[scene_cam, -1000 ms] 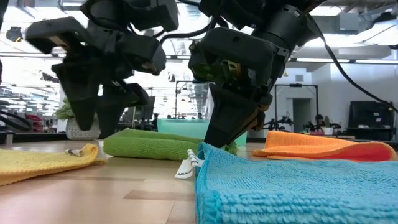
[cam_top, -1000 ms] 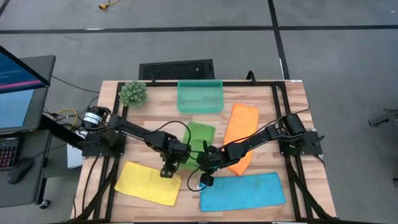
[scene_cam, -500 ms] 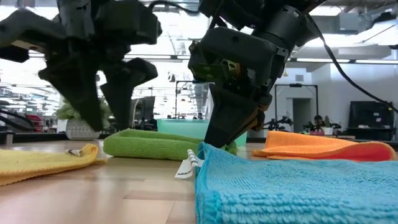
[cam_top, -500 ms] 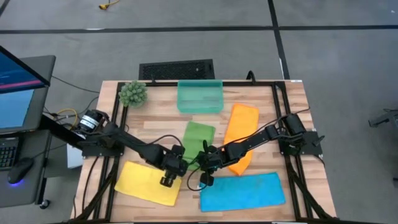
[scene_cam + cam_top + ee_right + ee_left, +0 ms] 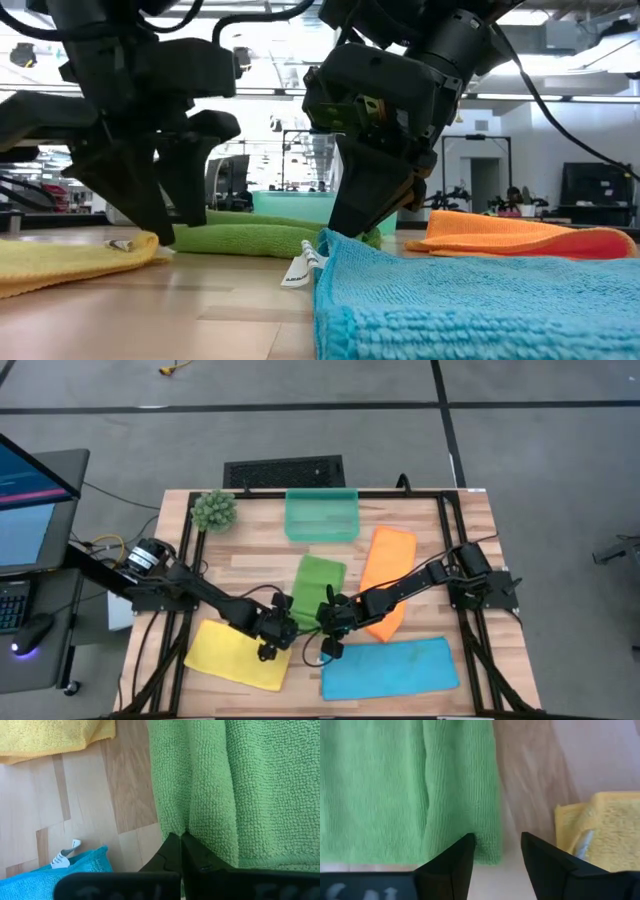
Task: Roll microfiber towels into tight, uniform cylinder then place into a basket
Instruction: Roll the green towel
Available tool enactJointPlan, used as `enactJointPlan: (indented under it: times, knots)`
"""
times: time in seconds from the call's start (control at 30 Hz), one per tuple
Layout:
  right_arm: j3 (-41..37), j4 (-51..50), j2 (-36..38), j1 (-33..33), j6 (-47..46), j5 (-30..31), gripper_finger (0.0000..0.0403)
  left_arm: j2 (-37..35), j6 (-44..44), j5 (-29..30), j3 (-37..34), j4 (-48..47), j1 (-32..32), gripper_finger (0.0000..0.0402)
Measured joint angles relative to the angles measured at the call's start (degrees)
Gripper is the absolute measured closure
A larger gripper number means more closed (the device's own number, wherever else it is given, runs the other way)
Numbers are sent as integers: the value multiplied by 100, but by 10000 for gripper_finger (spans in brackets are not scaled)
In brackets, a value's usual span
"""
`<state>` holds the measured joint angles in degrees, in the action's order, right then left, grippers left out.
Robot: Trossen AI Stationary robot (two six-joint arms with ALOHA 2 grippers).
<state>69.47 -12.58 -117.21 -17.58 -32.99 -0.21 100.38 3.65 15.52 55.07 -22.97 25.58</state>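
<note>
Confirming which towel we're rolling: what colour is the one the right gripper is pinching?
Green towel, pinched by the right gripper; clearest in the right wrist view.

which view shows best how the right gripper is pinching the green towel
The right wrist view: the right gripper is shut on an edge fold of the soft green microfiber towel. The high view shows it small; the low view shows its body from the side; the left wrist view misses it.

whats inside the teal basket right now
Nothing shows inside the basket: through its translucent walls only the wooden table is seen. All four towels lie outside it: green, orange, yellow, blue.
</note>
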Motion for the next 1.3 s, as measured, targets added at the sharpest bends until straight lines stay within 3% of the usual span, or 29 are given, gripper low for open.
enactJointPlan:
  times: [0.13,0.37,0.67,0.9,1.3]
  knots:
    - [-2,5,0,0,0,2,394,95,-99,241,0,335,-74,248]
    - [-12,84,6,0,-2,0,393,489,59,65,28,389,-232,272]
    - [-11,207,27,5,-2,-451,397,386,404,-451,13,340,-259,380]
    - [-26,342,181,16,-140,-1183,399,141,450,-1776,4,378,-459,391]
    - [-22,663,183,290,-750,-2148,398,70,790,-4228,0,226,-1685,396]
